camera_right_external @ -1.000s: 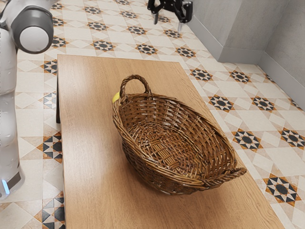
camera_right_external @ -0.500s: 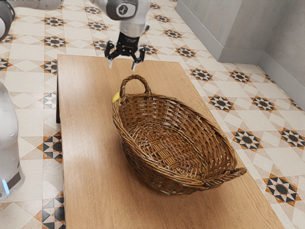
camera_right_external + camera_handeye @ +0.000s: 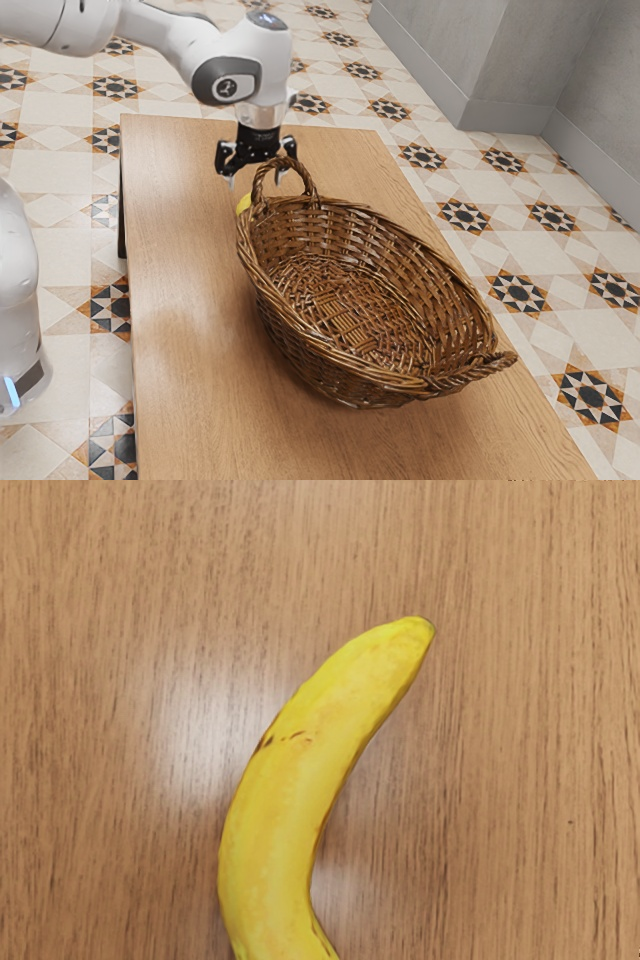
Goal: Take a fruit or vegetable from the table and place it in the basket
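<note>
wrist view shows a curved yellow banana (image 3: pixel 290 810) with dark flecks.

Banana (image 3: pixel 285 800) on table (image 3: pixel 190 350), partly behind basket (image 3: pixel 355 290).

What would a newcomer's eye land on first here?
Most likely the big brown basket, empty on the wooden table in the exterior view. Next, the bright yellow banana, lying on the bare wood in the wrist view and peeking out behind the basket by its handle in the exterior view. Then the black gripper, open just above that spot.
</note>
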`<control>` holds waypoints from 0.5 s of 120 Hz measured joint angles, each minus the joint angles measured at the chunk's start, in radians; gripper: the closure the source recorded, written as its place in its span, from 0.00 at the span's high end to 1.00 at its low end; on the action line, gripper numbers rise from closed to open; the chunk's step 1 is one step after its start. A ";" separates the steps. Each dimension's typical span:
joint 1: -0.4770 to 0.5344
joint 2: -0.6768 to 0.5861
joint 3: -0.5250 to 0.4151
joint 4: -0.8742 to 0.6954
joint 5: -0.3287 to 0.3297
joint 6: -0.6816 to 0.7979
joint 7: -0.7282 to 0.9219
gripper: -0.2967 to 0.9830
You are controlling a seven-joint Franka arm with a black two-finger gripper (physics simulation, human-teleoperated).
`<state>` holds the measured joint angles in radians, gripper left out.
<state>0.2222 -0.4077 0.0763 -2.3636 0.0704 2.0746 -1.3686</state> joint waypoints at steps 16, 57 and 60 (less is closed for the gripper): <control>0.000 0.000 0.003 -0.031 0.000 0.032 -0.022 0.77; 0.000 -0.052 0.003 -0.095 0.000 0.049 -0.055 0.77; 0.000 -0.054 0.003 -0.101 0.000 0.049 -0.056 0.77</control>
<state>0.2224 -0.4618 0.0792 -2.4642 0.0706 2.1238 -1.4251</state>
